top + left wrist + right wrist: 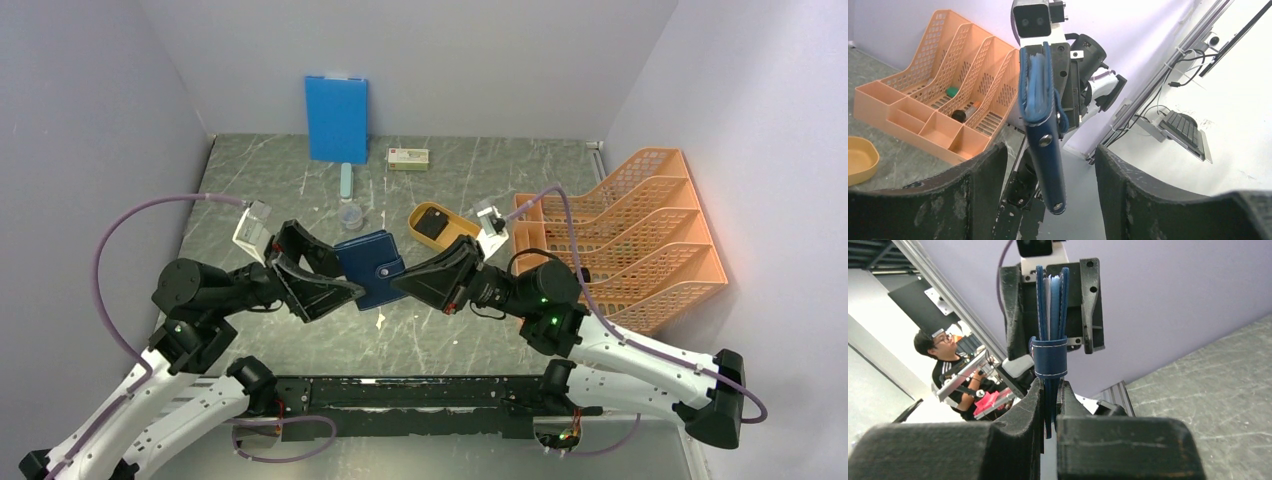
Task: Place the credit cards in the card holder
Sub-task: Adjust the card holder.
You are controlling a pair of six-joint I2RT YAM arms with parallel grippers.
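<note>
- While the right hand is pinched tight on one edge of the card holder, the left hand stands wide open, its fingers on either side of the holder's other end.
- From the left wrist, the card holder shows edge-on between the left hand's two fingers, with a gap on each side, so it touches neither.
- From the right wrist, the right hand has its jaws closed on the card holder, whose strap wraps round the two navy covers. Pale edges show between the covers, though I cannot tell whether they are cards.
- Seen from above, the holder sits at the middle of the bench, held between the two hands: left hand at 9 o'clock, right hand at 3 o'clock.
- A yellow oval tray with a dark item in it lies at 1 o'clock from the holder.
- An orange file organiser stands further out at 3 o'clock.
- A blue board leans on the back wall at 12 o'clock, with a small clear cup between it and the holder.
</note>
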